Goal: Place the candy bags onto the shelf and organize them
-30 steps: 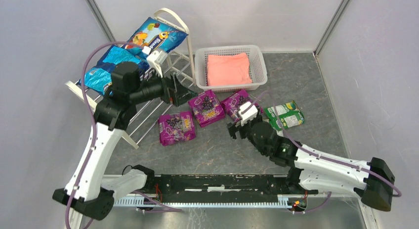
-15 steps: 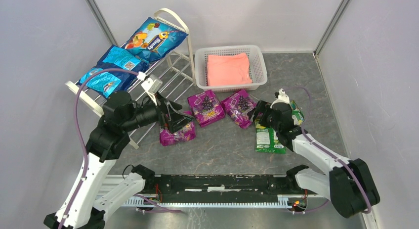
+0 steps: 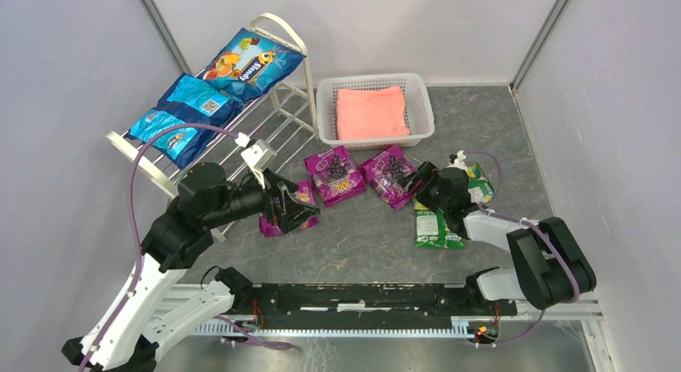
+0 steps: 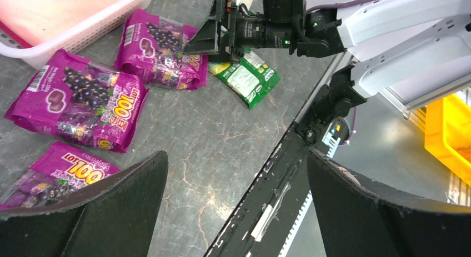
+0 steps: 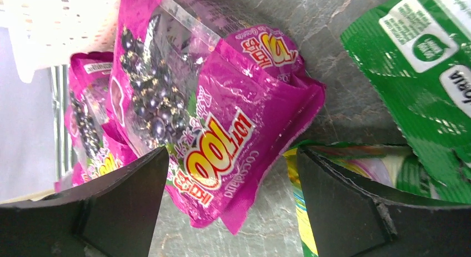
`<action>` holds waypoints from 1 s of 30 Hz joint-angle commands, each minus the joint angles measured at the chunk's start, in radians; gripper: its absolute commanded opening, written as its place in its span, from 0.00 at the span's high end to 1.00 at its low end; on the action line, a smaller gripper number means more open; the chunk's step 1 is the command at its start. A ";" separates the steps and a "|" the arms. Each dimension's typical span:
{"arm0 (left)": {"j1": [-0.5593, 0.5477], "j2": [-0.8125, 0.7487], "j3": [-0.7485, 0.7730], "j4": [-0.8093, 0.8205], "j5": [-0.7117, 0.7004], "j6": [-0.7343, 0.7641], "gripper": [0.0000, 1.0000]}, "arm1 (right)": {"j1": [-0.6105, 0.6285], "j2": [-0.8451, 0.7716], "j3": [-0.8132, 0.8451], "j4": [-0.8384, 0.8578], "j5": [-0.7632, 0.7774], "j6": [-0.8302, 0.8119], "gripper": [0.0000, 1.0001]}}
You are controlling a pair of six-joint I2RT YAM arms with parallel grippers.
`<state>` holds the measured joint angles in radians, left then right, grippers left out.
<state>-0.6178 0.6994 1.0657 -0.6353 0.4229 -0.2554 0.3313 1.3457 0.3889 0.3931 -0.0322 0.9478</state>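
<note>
The cream-white shelf (image 3: 273, 127) stands at the far left. It holds the large blue bag (image 3: 253, 63) and two smaller blue bags (image 3: 197, 95) (image 3: 165, 131). Three purple grape bags lie on the floor: left (image 3: 301, 219), middle (image 3: 337, 173), right (image 3: 387, 169). My left gripper (image 3: 291, 205) hangs open and empty over the left purple bag (image 4: 50, 176). My right gripper (image 3: 419, 183) is open and low, with the right purple bag's corner (image 5: 222, 118) between its fingers. Green-and-white bags lie beside it (image 3: 436, 227) (image 3: 480, 187); one lies under its right finger (image 5: 355, 157).
A white mesh basket (image 3: 328, 107) with a folded pink cloth (image 3: 371, 111) stands at the back centre. Grey walls close in the left and right sides. The black base rail (image 3: 361, 296) runs along the near edge.
My left arm has swung down from the shelf to the left purple bag. My right arm has turned toward the right purple bag. One green bag has ended up nearer the front.
</note>
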 commanded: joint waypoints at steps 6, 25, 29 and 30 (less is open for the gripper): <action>-0.007 0.048 0.092 -0.022 -0.050 0.038 0.00 | 0.009 0.140 -0.025 0.260 -0.004 0.158 0.12; -0.007 0.191 0.309 -0.172 -0.283 -0.086 0.00 | 0.014 0.260 -0.113 0.692 -0.084 0.207 0.55; -0.007 0.201 0.316 -0.155 -0.325 -0.145 0.00 | 0.007 0.217 -0.129 0.678 -0.145 0.195 0.67; -0.007 0.204 0.318 -0.153 -0.335 -0.157 0.00 | 0.007 0.206 -0.135 0.678 -0.166 0.194 0.70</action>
<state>-0.6231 0.8913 1.3479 -0.7937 0.1555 -0.3202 0.3397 1.6058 0.2745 1.0019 -0.1001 1.1595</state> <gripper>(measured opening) 0.995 0.358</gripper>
